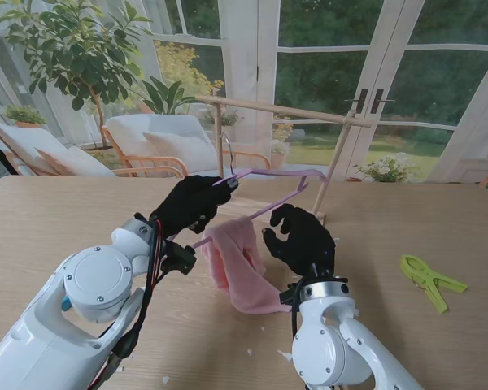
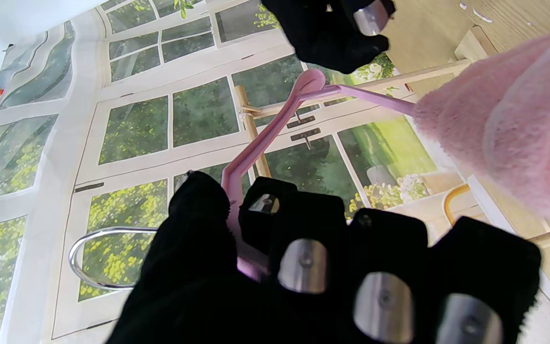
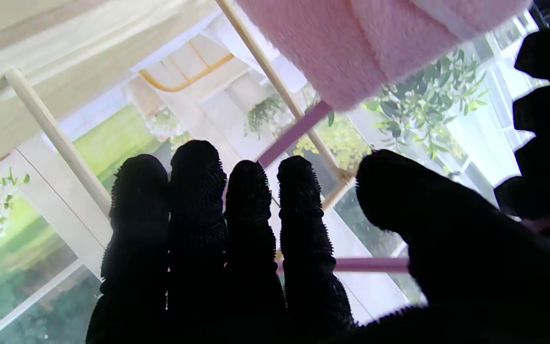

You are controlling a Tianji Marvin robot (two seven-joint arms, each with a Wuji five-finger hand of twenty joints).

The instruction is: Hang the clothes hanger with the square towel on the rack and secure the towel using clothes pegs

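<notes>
The left hand (image 1: 193, 203) is gripping the hanger (image 1: 270, 175) by its neck at centre frame, its hook pointing toward the rack (image 1: 281, 110) just above. The right hand (image 1: 299, 238), fingers spread, is holding nothing.

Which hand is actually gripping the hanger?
The left hand: its fingers are closed around the pink hanger near the hook. The right hand is open beside the hanging pink towel, fingers extended, holding nothing.

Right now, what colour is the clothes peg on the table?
Lime green; the clothes peg shows best in the stand view.
</notes>
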